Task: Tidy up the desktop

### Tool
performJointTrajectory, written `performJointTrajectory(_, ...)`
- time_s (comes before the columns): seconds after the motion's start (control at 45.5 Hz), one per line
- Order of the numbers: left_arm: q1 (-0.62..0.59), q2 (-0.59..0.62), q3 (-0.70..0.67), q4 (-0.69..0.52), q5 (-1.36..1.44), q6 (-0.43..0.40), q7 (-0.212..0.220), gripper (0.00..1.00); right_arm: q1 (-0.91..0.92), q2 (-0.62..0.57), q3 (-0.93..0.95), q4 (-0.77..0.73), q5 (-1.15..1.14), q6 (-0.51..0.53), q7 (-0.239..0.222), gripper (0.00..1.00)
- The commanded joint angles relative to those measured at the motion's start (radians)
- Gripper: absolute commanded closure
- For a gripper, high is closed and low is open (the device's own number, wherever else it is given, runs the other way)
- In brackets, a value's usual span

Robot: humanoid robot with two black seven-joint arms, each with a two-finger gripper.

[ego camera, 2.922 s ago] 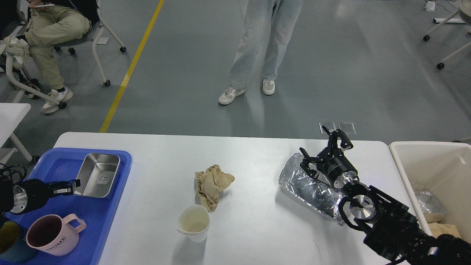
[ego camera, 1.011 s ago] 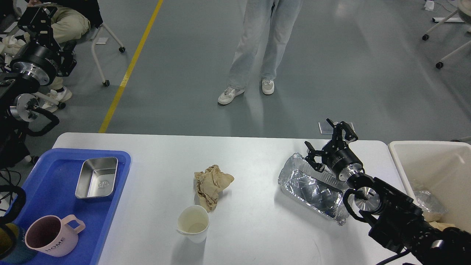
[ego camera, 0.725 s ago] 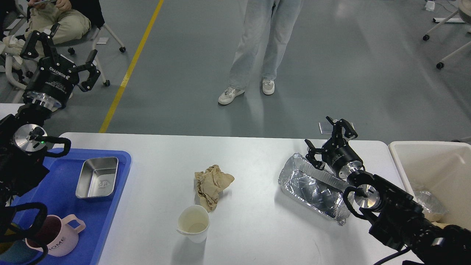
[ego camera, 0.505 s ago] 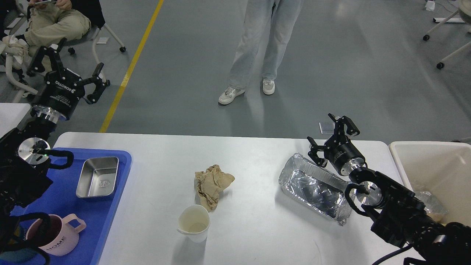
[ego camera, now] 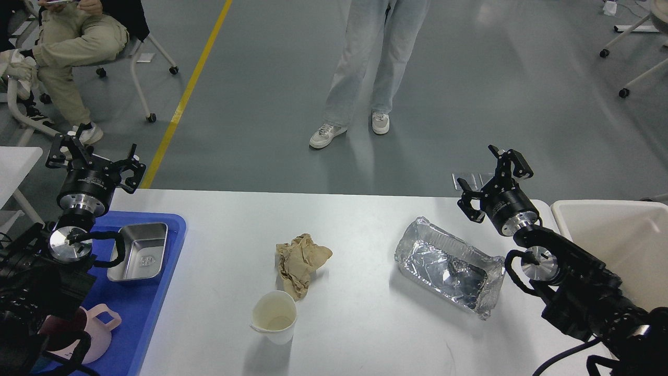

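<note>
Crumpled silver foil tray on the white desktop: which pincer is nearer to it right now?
Right. The right pincer hangs open just beyond the crumpled silver foil tray, off its far-right corner. The left pincer is open across the white desktop, by its far-left corner.

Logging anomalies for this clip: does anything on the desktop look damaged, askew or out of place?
Yes. The foil tray on the right of the desktop is dented and crumpled, lying at an angle. A crumpled brown paper sits mid-table, touching or just behind an upright paper cup. Nothing looks spilled. Both grippers are open, holding nothing.

head view, downward over desktop [ego camera: 365, 230]
</note>
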Motion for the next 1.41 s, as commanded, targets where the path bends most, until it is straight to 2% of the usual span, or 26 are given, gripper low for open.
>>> performJointTrajectory(0.0,0.001,-0.011,-0.098,-0.001,-0.011,0.041,0.057,0.03,0.003,-0.018,-0.008,0.01,0.0,-0.029,-0.005,0.0)
performJointTrajectory(0.088,0.0,-0.011,-0.146,-0.001,-0.011,0.047,0.089,0.03,0.01,-0.035,-0.01,0.028,-0.003,-0.027,-0.002,0.0)
performJointTrajectory(0.176,-0.003,-0.013,-0.158,-0.001,-0.011,0.065,0.103,0.03,0.023,-0.064,-0.01,0.037,-0.024,-0.03,0.003,0.0)
performJointTrajectory(0.33,-0.009,-0.031,-0.141,-0.001,-0.006,0.085,0.099,0.03,0.034,-0.124,-0.011,0.05,-0.109,-0.032,0.003,0.0)
performJointTrajectory(0.417,-0.012,-0.042,-0.138,-0.003,0.002,0.099,0.074,0.03,0.037,-0.205,-0.114,0.116,-0.23,-0.032,0.007,0.0)
performJointTrajectory(0.549,-0.012,-0.04,-0.138,-0.003,0.002,0.099,0.054,0.03,0.075,-0.299,-0.322,0.174,-0.276,-0.03,0.015,0.0)
performJointTrajectory(0.769,-0.016,-0.036,-0.138,-0.004,0.003,0.099,0.06,0.03,0.223,-0.463,-0.735,0.324,-0.281,-0.033,0.014,0.0)
performJointTrajectory(0.945,-0.022,-0.036,-0.138,-0.006,0.003,0.1,0.063,0.03,0.384,-0.55,-0.99,0.464,-0.33,-0.033,0.006,0.0)
performJointTrajectory(0.967,-0.023,-0.034,-0.138,-0.006,0.003,0.1,0.065,0.03,0.451,-0.581,-1.066,0.52,-0.349,-0.033,0.003,0.0)
performJointTrajectory(1.164,-0.023,-0.03,-0.136,-0.007,0.003,0.094,0.068,0.03,0.686,-0.762,-1.304,0.752,-0.421,-0.026,0.004,0.0)
performJointTrajectory(1.384,-0.022,-0.03,-0.136,-0.007,0.003,0.088,0.07,0.03,0.839,-1.041,-1.4,1.008,-0.655,-0.01,-0.003,0.0)
